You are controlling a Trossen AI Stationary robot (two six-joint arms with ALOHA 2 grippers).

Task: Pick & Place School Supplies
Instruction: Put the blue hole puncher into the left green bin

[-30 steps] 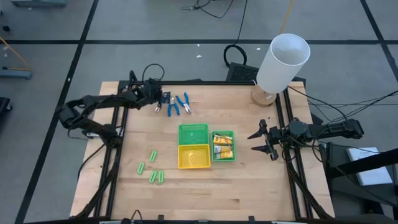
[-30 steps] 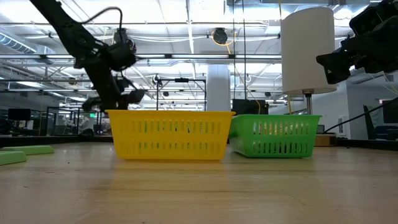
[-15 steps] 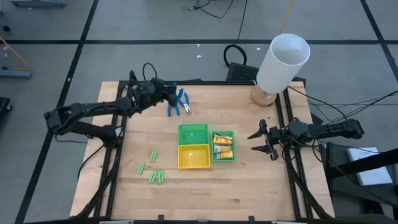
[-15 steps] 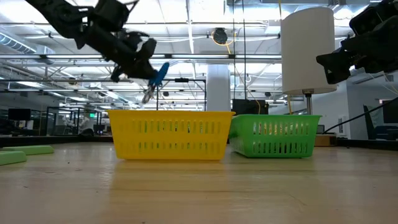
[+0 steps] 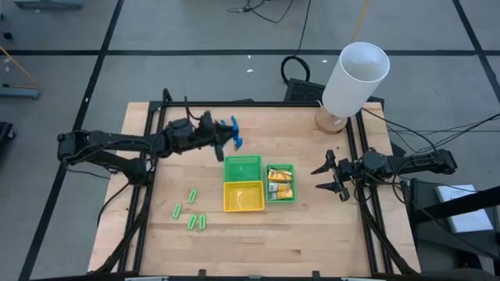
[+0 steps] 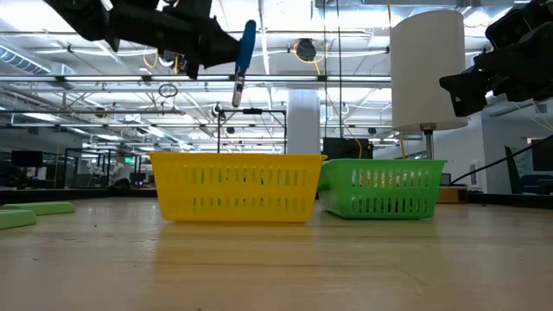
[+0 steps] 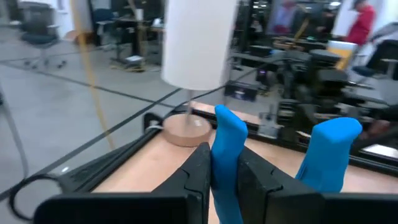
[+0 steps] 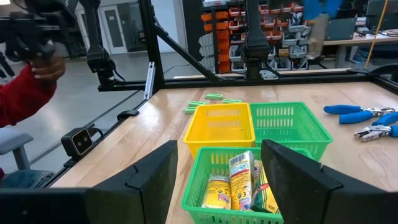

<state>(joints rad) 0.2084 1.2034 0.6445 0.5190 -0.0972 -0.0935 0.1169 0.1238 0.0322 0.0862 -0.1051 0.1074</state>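
- One plier-like tool (image 5: 233, 129) is up in the air right now — the left gripper (image 5: 223, 133) has its fingers clamped tight on one blue handle, just off the far edge of the green tray (image 5: 243, 168).
- Carry step, I'd say: tool lifted clear of the table, not yet over any tray.
- From table level the tool hangs nose-down, blue grip on top and grey metal tip below, high above the yellow tray (image 6: 235, 186).
- Next move, as I judge it, calls for easing across until the tool is over a tray, dropping lower, then letting go — it's long and dangles, so it could catch a rim.
- Two more blue-handled pliers (image 8: 367, 121) lie flat on the wood in the right wrist view, shiny metal jaws, rubbery-looking grips.
- Yellow-orange packets (image 5: 279, 183) sit in the smaller green tray (image 5: 280, 200), glossy and flat.
- Light-green sticks (image 5: 191, 211) — short, rounded — lie scattered on the bare wood near the left front, well apart from the trays.
- Trays are slotted plastic baskets; the table (image 5: 312, 234) is pale butcher-block wood.
- Right gripper (image 5: 329, 177) waits at the right edge, fingers spread wide, holding nothing.
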